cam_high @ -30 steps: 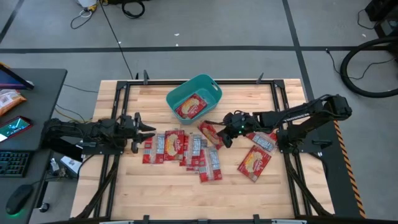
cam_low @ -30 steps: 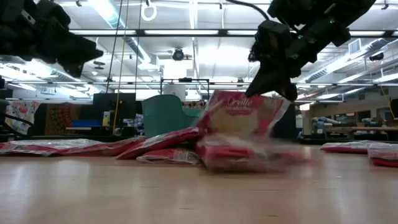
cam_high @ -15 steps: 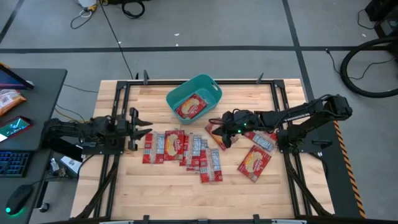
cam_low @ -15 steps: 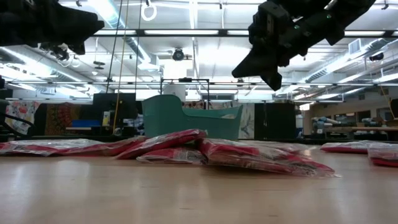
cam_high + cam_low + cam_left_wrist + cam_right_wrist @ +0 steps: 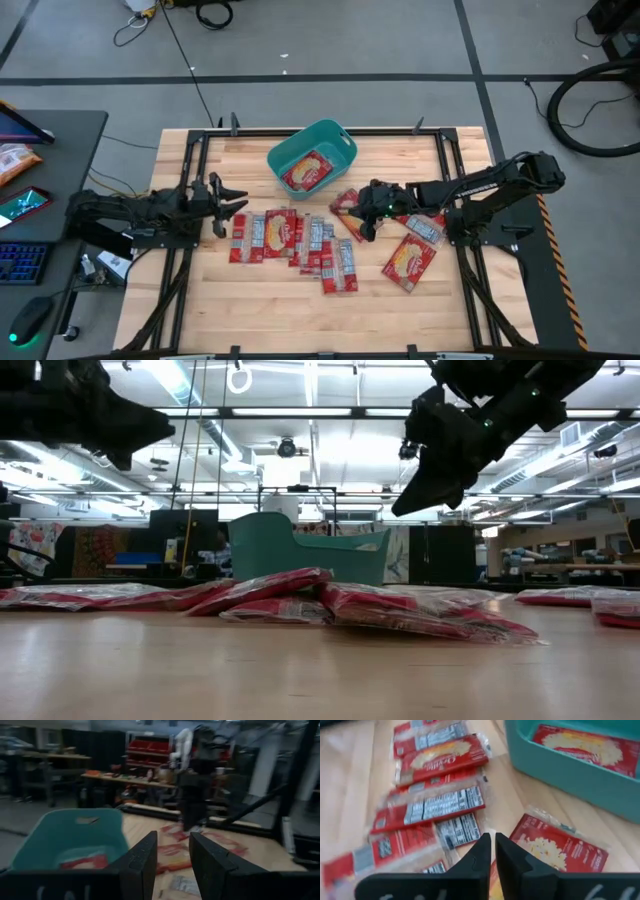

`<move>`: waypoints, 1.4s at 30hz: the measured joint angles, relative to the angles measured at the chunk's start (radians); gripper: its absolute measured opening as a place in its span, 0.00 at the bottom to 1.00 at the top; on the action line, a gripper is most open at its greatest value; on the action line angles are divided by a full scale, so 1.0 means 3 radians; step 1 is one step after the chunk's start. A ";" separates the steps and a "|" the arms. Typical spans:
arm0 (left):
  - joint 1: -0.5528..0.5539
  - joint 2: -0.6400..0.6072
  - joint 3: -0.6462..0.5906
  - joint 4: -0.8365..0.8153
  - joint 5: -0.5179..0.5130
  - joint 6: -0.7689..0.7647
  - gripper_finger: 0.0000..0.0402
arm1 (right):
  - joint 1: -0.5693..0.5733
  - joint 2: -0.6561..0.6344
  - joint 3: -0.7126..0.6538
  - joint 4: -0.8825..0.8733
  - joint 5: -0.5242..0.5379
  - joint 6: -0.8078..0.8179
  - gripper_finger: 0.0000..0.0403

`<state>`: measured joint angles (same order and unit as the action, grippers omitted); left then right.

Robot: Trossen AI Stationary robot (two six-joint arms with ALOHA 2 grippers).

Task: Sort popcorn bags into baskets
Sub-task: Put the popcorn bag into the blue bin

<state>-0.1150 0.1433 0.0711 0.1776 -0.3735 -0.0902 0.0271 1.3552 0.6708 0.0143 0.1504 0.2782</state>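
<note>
Several red popcorn bags [image 5: 290,240] lie flat in an overlapping row on the wooden table; in the low view the pile [image 5: 300,595] lies level. One bag [image 5: 345,205] lies just below the teal basket [image 5: 312,155], which holds one bag [image 5: 307,172]. My right gripper [image 5: 364,222] hovers above that loose bag [image 5: 560,850], slightly open and empty, clear of the pile in the low view [image 5: 397,510]. My left gripper [image 5: 238,197] is open [image 5: 173,840] at the row's left end, above the table, facing the basket [image 5: 65,840].
Two more red bags [image 5: 410,260] [image 5: 420,225] lie under the right arm toward the table's right side. A black frame [image 5: 190,160] runs along the table's edges. Bare wood [image 5: 250,310] lies along the near side. A desk with a phone [image 5: 25,205] stands left of the table.
My right gripper has let go of a popcorn bag that it held tilted up off the table; the bag has dropped flat below the basket. The gripper opened, drew back a little toward the table's right, and its fingers are slightly apart.
</note>
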 joint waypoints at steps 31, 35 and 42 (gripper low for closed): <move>0.0003 0.0372 0.0000 0.1086 -0.0425 0.1326 0.30 | 0.0206 0.1142 0.0774 -0.0192 0.0026 0.0386 0.66; 0.0003 0.0372 0.0000 0.0979 -0.0425 0.1304 0.30 | 0.0125 0.1214 0.0773 -0.0079 -0.0034 0.0373 0.64; 0.0003 0.0420 0.0000 0.1000 -0.0424 0.1377 0.30 | -0.0124 0.1371 0.0773 0.0289 -0.0587 0.1134 0.59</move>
<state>-0.1143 0.2693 0.0711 0.4778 -0.5007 0.3229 -0.0101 1.7665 0.9028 0.1009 -0.0256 0.6184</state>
